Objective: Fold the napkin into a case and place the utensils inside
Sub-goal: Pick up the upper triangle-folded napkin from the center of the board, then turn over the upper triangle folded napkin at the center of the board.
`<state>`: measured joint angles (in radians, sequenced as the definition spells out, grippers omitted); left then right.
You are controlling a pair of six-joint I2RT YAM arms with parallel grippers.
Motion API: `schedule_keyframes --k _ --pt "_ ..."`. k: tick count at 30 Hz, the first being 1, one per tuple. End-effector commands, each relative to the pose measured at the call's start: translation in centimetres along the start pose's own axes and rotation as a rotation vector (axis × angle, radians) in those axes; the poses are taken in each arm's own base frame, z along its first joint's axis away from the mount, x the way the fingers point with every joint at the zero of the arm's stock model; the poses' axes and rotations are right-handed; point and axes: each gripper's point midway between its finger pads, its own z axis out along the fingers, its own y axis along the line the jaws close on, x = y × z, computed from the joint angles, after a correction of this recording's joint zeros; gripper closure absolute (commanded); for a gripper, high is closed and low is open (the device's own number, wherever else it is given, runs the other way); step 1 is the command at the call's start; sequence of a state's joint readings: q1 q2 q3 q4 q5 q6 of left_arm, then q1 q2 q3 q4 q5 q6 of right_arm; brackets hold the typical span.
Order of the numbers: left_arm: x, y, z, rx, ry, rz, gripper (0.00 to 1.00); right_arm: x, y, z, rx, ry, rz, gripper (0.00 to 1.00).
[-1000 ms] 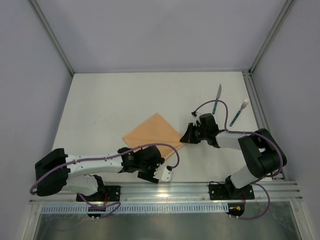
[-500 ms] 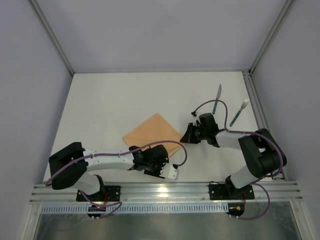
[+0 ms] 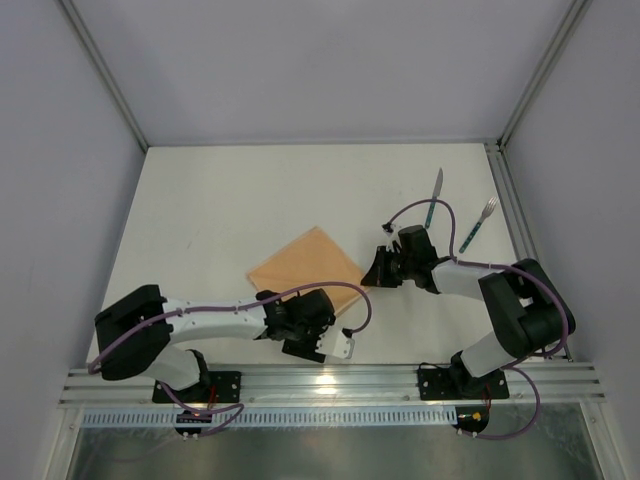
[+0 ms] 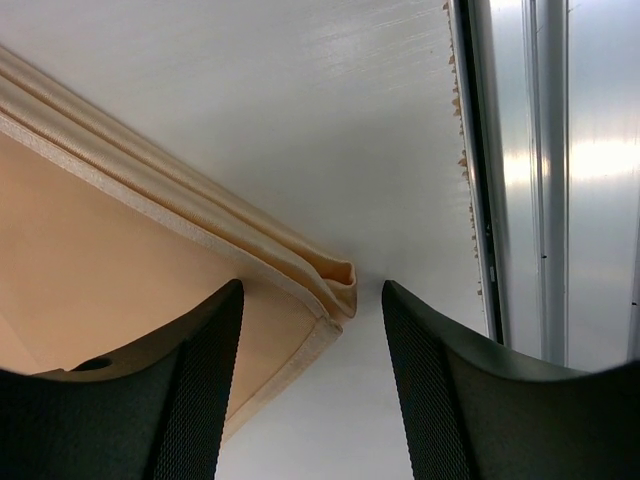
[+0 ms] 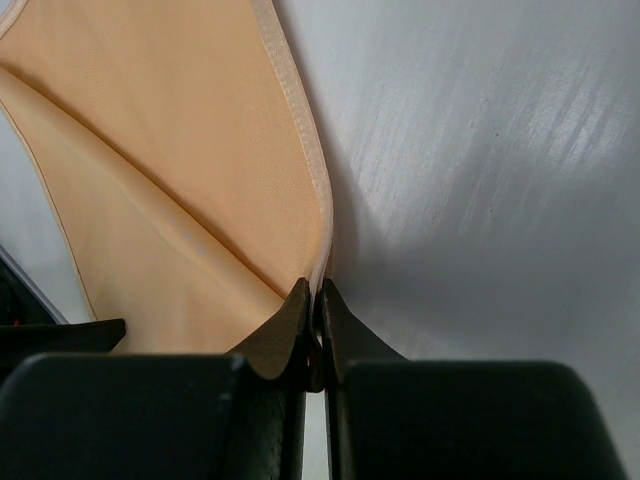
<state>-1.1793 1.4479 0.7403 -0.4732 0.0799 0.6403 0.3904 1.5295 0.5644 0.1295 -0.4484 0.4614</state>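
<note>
Straddling near corner of napkin, my left claw stood released, fingers wide apart, layered hem between them, close to near edge of table. Further out, my right claw was clenched on napkin's right corner, cloth edge pinched between closed tips. Napkin lay flat, folded, mid-table between both claws. Beyond, knife and fork lay side by side, apart, near right edge.

One napkin, peach-orange, single piece. Two utensils: one knife, one fork, both teal-handled with silver ends. Two robot grippers: one left gripper, one right gripper. One white table.
</note>
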Motion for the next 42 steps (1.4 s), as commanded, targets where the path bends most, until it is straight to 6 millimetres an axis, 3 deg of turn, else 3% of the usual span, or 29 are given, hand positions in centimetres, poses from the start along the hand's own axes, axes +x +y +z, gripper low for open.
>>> schedule_keyframes --k 1,5,11,15,18,19,22,23,26,27,29,35,42 --pt "1.8 -1.4 0.8 0.071 0.074 -0.012 0.41 -1.6 1.1 -0.6 -0.016 -0.043 -0.043 0.96" --pt "1.2 -1.0 1.4 0.055 0.051 -0.029 0.46 -1.5 0.9 -0.6 -0.013 -0.043 -0.043 0.96" --pt "1.7 -0.9 1.6 0.047 0.074 -0.043 0.67 -1.6 1.1 -0.7 -0.016 -0.044 -0.05 0.96" --pt "1.8 -0.7 1.5 0.034 0.086 -0.06 1.0 -1.8 1.3 -0.9 -0.019 -0.048 -0.051 0.96" --pt "1.7 0.4 1.0 -0.028 0.083 -0.075 1.0 -2.1 1.8 -1.4 -0.025 -0.05 -0.054 0.96" --pt "2.0 1.6 0.4 -0.084 0.098 -0.081 1.0 -2.3 2.1 -1.6 -0.027 -0.053 -0.059 0.96" --pt "0.2 4.4 -2.4 -0.176 0.017 -0.117 1.0 -3.3 3.1 -2.6 -0.035 -0.072 -0.081 0.96" --pt "-0.7 5.9 -4.6 -0.227 -0.033 -0.15 1.0 -3.4 3.3 -3.0 -0.025 -0.055 -0.076 0.96" --pt "-1.1 7.4 -7.9 -0.267 -0.07 -0.196 1.0 -4.7 4.7 -4.1 -0.049 -0.073 -0.111 0.96" --pt "-2.1 8.4 -9.9 -0.3 -0.106 -0.205 1.0 -5.4 5.7 -4.6 -0.071 -0.076 -0.127 0.96" --pt "-2.1 9.0 -11.5 -0.32 -0.114 -0.23 1.0 -5.8 6.5 -5.2 -0.08 -0.059 -0.132 0.96" --pt "-2.1 9.9 -15.9 -0.39 -0.14 -0.297 1.0 -10.2 9.6 -7.8 -0.083 -0.104 -0.221 0.96" --pt "-2.8 10.4 -19.0 -0.406 -0.145 -0.386 1.0 -11.8 10.5 -9.3 -0.07 -0.101 -0.249 0.96"
